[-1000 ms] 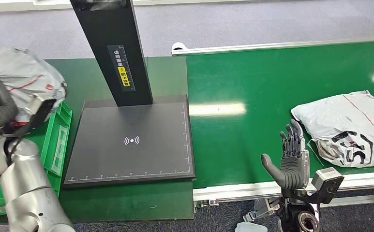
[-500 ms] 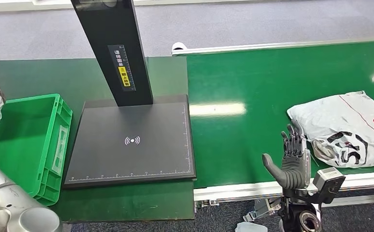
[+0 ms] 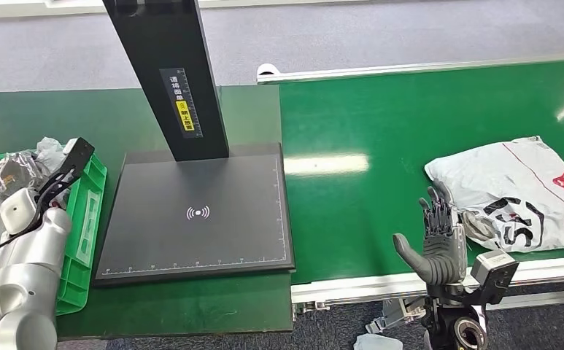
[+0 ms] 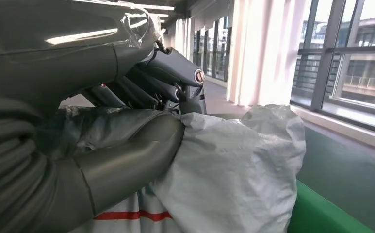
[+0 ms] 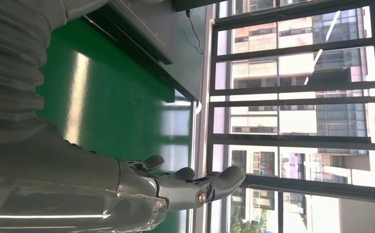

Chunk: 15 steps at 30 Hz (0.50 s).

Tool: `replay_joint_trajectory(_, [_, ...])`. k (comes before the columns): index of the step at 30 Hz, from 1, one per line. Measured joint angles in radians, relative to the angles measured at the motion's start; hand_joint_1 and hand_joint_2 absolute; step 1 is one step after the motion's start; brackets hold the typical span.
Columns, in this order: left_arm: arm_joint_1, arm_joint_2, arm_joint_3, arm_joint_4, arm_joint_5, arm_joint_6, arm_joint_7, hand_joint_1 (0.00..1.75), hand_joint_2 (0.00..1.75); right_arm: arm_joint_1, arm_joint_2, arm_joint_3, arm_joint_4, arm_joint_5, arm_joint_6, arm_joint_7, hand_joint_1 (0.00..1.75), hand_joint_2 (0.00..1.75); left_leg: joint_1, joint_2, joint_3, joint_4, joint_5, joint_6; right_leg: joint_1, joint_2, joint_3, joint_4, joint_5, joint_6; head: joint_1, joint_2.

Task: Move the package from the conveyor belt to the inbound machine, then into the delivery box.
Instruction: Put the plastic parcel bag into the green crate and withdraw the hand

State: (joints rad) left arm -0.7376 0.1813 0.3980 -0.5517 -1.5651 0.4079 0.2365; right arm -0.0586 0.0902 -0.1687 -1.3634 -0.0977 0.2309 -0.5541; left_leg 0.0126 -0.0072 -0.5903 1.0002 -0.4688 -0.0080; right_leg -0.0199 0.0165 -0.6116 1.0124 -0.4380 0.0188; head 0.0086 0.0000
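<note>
At the far left of the head view, a crumpled grey package [image 3: 16, 169] is seen down inside the green delivery box [image 3: 89, 219], with the left arm reaching in over the box's near wall. In the left wrist view the left hand [image 4: 141, 121] is clenched on that grey package [image 4: 234, 170]: the thick thumb is pressed across the bag and the darker fingers are wrapped over its top, so the bag is judged not yet released. The box's green rim [image 4: 321, 213] is visible just below the bag.

In the middle, the inbound machine [image 3: 198, 215] is seen as a flat black pad with a dark post rising from its far edge; nothing lies on the pad.

To the right, on the green conveyor belt [image 3: 381, 131], a second package [image 3: 519, 189] lies flat, a white mailer with red and black print. Its long axis is judged to run roughly along the belt. The right hand [image 3: 439, 240] is held upright at the belt's near edge, fingers apart and holding nothing. The mailer lies to the right of and slightly beyond this hand, its near-left corner just beside the fingertips. The right hand is clearly the nearer 1 for the next pick, which is judged to need a short reach rightward and forward.
</note>
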Motion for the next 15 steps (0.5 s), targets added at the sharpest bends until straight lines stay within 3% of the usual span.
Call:
replay_joint_trajectory(1, [0.000, 0.005, -0.012, 0.009, 0.003, 0.021, 0.004, 0.00, 1.75, 0.000, 0.001, -0.001, 0.000, 0.002, 0.000, 0.001, 0.00, 1.75, 0.000, 0.000, 0.000, 0.000, 0.000, 0.000, 0.000, 0.000, 0.000, 0.000, 0.000, 0.000, 0.000, 0.000])
replay_joint_trajectory(4, [0.005, 0.014, -0.026, 0.013, 0.048, 0.155, -0.023, 0.00, 1.75, 0.002, 0.005, -0.002, -0.006, 0.004, 0.001, 0.004, 0.00, 1.75, 0.000, -0.002, -0.001, 0.000, 0.000, 0.000, 0.000, -0.001, -0.001, 0.000, -0.001, 0.000, 0.000, 0.000])
replay_joint_trajectory(7, [0.038, 0.007, -0.016, -0.085, 0.126, 0.272, -0.151, 0.00, 1.75, 0.006, 0.011, -0.002, -0.018, 0.001, 0.000, 0.006, 0.00, 1.75, 0.001, -0.001, -0.001, 0.000, 0.000, 0.000, 0.001, 0.000, -0.001, 0.000, -0.001, 0.000, 0.000, 0.000])
replay_joint_trajectory(10, [0.070, -0.035, 0.042, -0.260, 0.204, 0.290, -0.396, 0.00, 1.75, 0.009, 0.015, -0.002, -0.024, -0.004, -0.008, 0.008, 0.00, 1.75, 0.001, -0.001, -0.001, 0.000, 0.000, 0.000, 0.001, 0.000, -0.001, 0.000, -0.001, 0.000, 0.000, 0.000])
replay_joint_trajectory(13, [0.072, -0.115, 0.175, -0.438, 0.321, 0.293, -0.765, 0.00, 1.75, 0.009, 0.018, 0.000, -0.025, -0.010, -0.016, 0.009, 0.00, 1.75, 0.000, 0.000, -0.001, 0.000, 0.000, 0.000, 0.000, 0.000, -0.001, 0.000, -0.001, 0.000, 0.000, 0.000])
replay_joint_trajectory(15, [0.067, -0.165, 0.265, -0.529, 0.381, 0.295, -0.913, 0.00, 1.75, 0.009, 0.019, 0.002, -0.025, -0.011, -0.017, 0.009, 0.00, 1.75, 0.000, 0.001, -0.001, 0.000, -0.001, 0.000, 0.000, 0.001, -0.001, 0.000, 0.000, 0.000, 0.000, 0.000])
